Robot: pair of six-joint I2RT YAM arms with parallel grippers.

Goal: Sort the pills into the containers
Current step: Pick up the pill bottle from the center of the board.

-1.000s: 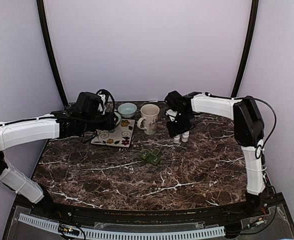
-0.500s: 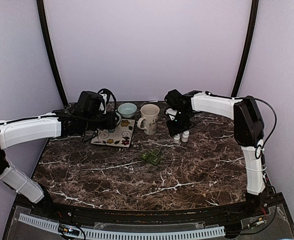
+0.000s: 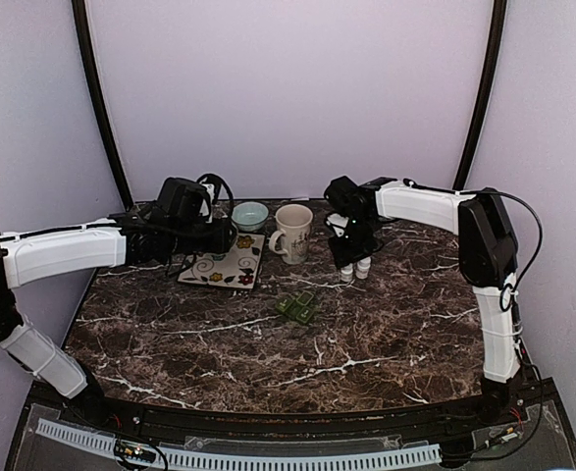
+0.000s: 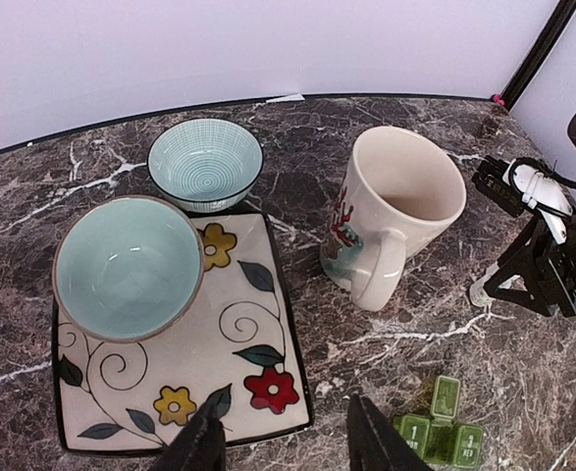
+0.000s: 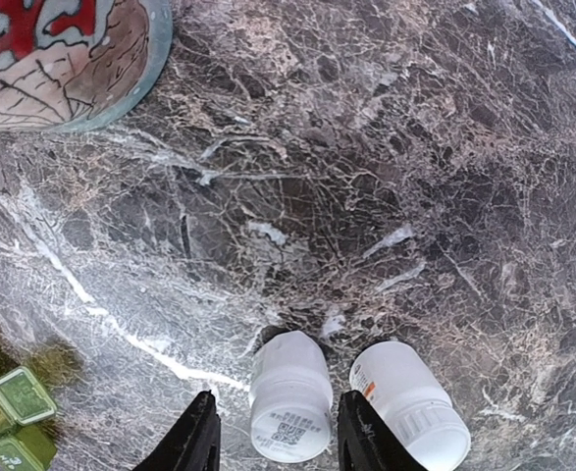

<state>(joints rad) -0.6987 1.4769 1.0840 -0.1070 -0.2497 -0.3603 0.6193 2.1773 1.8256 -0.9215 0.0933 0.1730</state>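
Two white pill bottles stand side by side on the marble. In the right wrist view my right gripper is open, its fingers either side of the left bottle with a small gap on each side. The second bottle stands just right of the right finger. No loose pills show. My left gripper hangs open and empty over the near edge of the flowered plate. On that plate sits a light-blue bowl. A green pill organiser lies to its right.
A small striped bowl stands behind the plate, and a white mug with a red drawing is right of it. From above, the mug sits between my two grippers and the organiser is nearer the front.
The right gripper's jaws have narrowed around the left bottle. The left arm has shifted slightly to the right over the plate.
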